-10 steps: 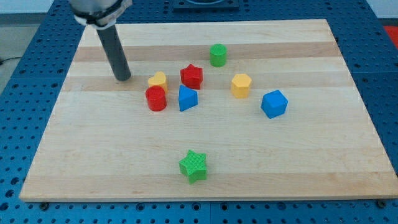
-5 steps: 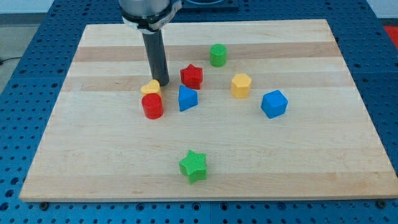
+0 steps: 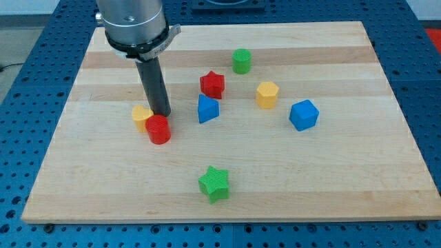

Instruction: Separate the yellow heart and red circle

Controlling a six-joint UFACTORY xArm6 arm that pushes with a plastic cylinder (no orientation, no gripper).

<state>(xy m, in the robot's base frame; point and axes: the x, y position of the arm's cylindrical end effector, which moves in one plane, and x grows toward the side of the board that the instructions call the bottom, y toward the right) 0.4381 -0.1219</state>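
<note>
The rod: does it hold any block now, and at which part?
Nothing is held. My tip only stands just behind the red circle, with the yellow heart on its left.

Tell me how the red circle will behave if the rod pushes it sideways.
The red circle looks like a short, squat cylinder standing on its flat end, so it will probably slide rather than roll or tip. It seems rigid, likely light plastic. My tip sits at its far side and the yellow heart touches it, so an off-centre push may swing it or drag the heart along.

arm (image 3: 131, 24) cut off at view's top, yellow heart (image 3: 142, 117) partly hidden
</note>
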